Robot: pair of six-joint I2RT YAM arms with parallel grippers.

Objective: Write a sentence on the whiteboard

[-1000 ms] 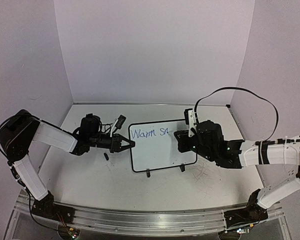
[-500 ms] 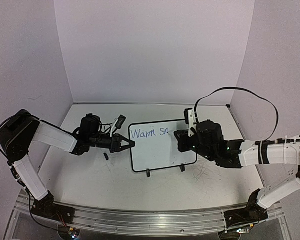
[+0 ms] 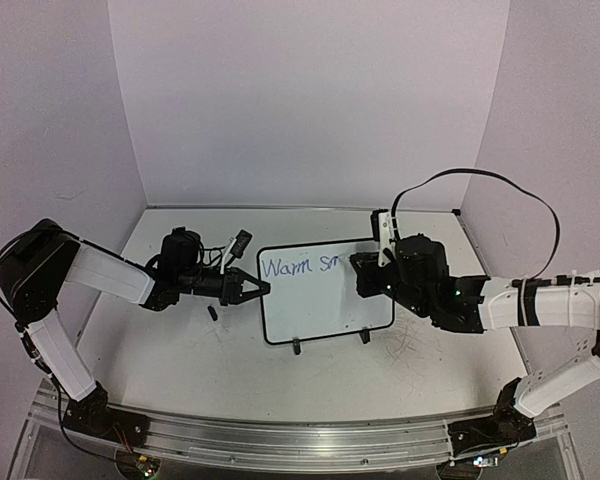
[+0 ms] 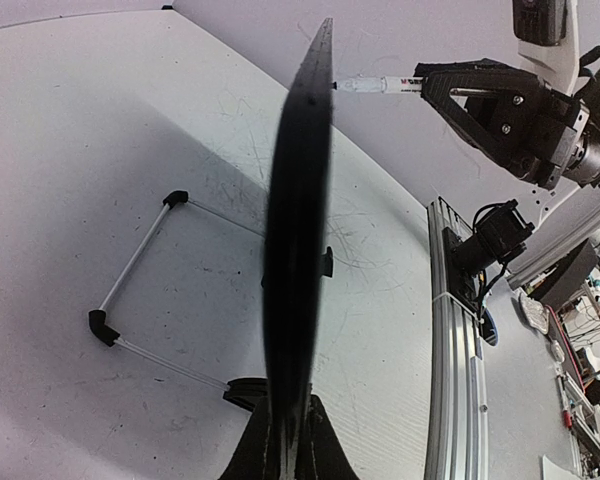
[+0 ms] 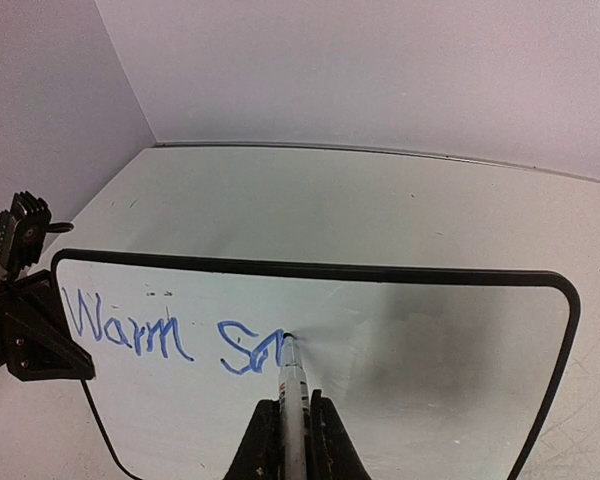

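Observation:
The whiteboard (image 3: 325, 305) stands upright on the table, black-framed, its face (image 5: 430, 360) glossy white. In the left wrist view it shows edge-on as a dark strip (image 4: 298, 230). The sentence (image 3: 298, 266) is blue writing in one line, "Warm" and the first letters of a second word (image 5: 170, 335). My left gripper (image 3: 260, 289) is shut on the board's left edge (image 4: 292, 440). A silver marker (image 5: 293, 385) is held in my right gripper (image 3: 363, 280), which is shut on it (image 5: 292, 420). The marker (image 4: 380, 86) has its tip touching the board at the end of the writing.
A small black cap (image 3: 212, 313) lies on the table left of the board. Two black feet (image 3: 297, 347) stick out under the board's front. A thin wire stand (image 4: 140, 265) lies behind it. An aluminium rail (image 3: 300, 435) runs along the near edge.
My right gripper has shifted slightly up and right with the marker, and the second word has gained a stroke. The left arm and the board have stayed put.

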